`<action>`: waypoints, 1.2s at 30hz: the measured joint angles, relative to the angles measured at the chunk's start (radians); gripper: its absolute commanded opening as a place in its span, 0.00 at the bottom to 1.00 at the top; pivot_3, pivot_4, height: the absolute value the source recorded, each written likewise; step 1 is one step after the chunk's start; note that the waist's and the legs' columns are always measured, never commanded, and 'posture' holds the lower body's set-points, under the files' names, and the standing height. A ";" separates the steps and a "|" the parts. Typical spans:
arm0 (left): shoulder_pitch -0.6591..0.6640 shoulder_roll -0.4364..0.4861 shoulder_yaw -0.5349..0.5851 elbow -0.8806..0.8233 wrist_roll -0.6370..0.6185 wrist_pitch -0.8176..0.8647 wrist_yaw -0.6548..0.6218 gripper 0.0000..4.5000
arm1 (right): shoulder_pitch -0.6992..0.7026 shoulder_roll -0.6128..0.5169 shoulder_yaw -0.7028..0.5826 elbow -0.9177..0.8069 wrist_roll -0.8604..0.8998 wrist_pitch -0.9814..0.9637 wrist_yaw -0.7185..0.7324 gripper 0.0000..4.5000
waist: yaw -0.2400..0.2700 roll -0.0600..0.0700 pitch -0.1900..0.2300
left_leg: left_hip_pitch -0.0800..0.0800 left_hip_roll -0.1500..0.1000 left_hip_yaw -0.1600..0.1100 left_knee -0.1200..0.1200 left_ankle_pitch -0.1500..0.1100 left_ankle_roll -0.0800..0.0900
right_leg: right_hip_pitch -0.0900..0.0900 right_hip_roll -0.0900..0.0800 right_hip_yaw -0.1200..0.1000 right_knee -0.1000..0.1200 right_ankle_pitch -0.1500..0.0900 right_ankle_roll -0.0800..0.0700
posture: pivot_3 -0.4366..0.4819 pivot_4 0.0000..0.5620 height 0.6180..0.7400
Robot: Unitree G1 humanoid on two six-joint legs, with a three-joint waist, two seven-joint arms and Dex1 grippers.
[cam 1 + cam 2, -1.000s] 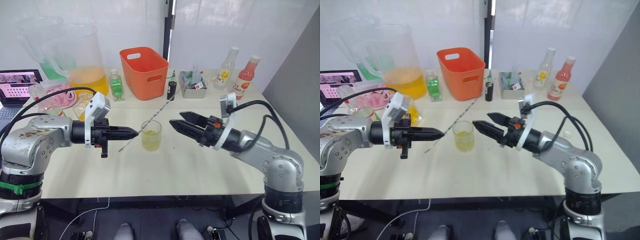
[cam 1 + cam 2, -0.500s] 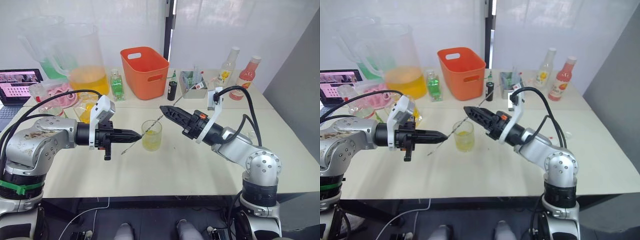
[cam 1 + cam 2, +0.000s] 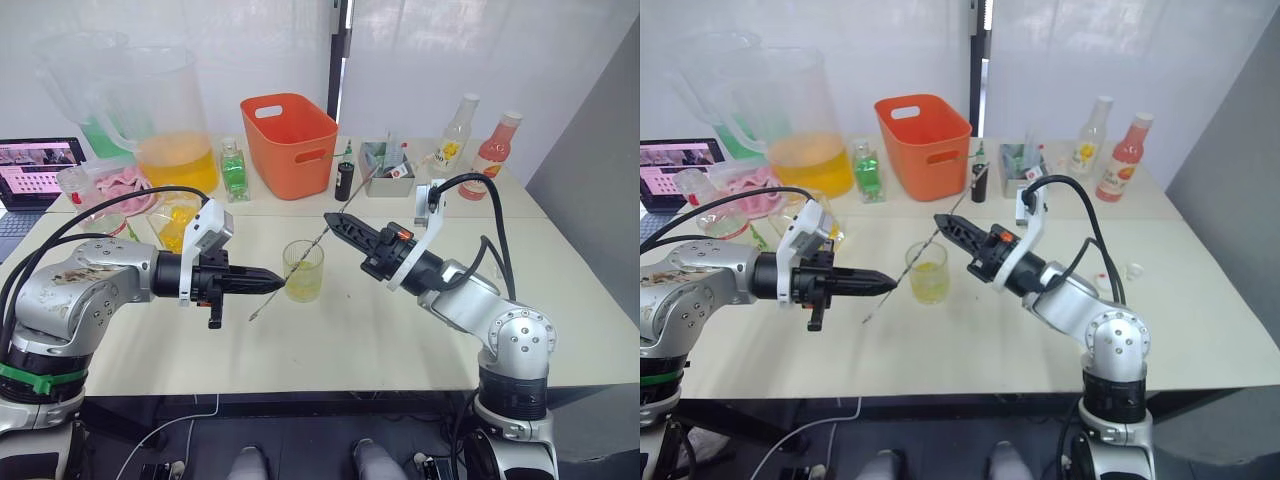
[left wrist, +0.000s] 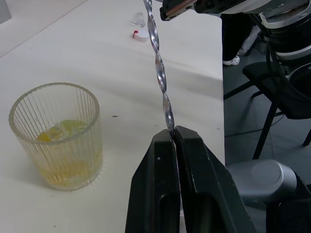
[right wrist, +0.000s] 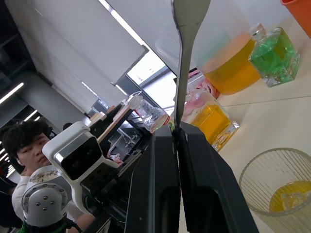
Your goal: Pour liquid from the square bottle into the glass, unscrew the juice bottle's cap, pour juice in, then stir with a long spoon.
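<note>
Two grippers hold the long spoon [image 3: 300, 264] at the same time; the left gripper [image 3: 277, 275] is clamped on the lower part of its twisted stem, and the right gripper [image 3: 331, 219] is clamped on it higher up, as both wrist views show with the fingers pressed together on the metal. The spoon runs in a slant line above the table [image 3: 380, 340], from a low end in front of the left gripper up to a high end near the grey tray [image 3: 386, 180] at the back; the high end carries the bowl. The glass [image 3: 303, 270] stands on the table between the two grippers, just behind the spoon stem, with a little yellow liquid and some ice at the bottom; in the left wrist view it stands beside the closed fingers [image 4: 160, 194], not touching them. The square bottle [image 3: 176, 220] with yellow-orange liquid stands at the robot's left side, behind the left arm; the cap [image 4: 141, 34], white with a red mark, lies on the table next to a clear stopper. At the back there are an orange basket [image 3: 290, 140], a big pitcher [image 3: 170, 120] with orange liquid, a small green bottle [image 3: 233, 170], a yellow-labelled bottle [image 3: 452, 135] and a pink bottle [image 3: 492, 150]; a laptop [image 3: 35, 175] is at the far left. A person [image 5: 29, 155] shows in the right wrist view.
</note>
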 measured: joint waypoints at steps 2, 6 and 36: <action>0.000 -0.001 0.001 0.000 -0.006 0.006 0.014 0.20 | 0.002 0.001 0.001 0.000 0.004 -0.009 -0.004 0.00 | 0.000 0.000 0.000 | 0.000 0.000 0.000 0.000 0.000 0.000 | 0.000 0.000 0.000 0.000 0.000 0.000 | 0.48 0.27 0.81; 0.000 0.002 0.013 0.015 -0.033 0.011 0.018 0.50 | 0.005 -0.004 0.000 0.001 0.005 -0.027 -0.003 0.00 | 0.000 0.000 0.000 | 0.000 0.000 0.000 0.000 0.000 0.000 | 0.000 0.000 0.000 0.000 0.000 0.000 | 0.48 0.27 0.81; 0.512 -0.001 0.366 -0.052 -0.049 -0.237 0.092 0.98 | -0.389 -0.314 0.237 0.374 -0.604 -0.097 0.642 0.00 | 0.000 0.001 0.001 | -0.001 0.001 0.000 -0.001 0.000 0.000 | -0.002 -0.001 -0.004 -0.002 0.001 -0.004 | 0.48 0.27 0.81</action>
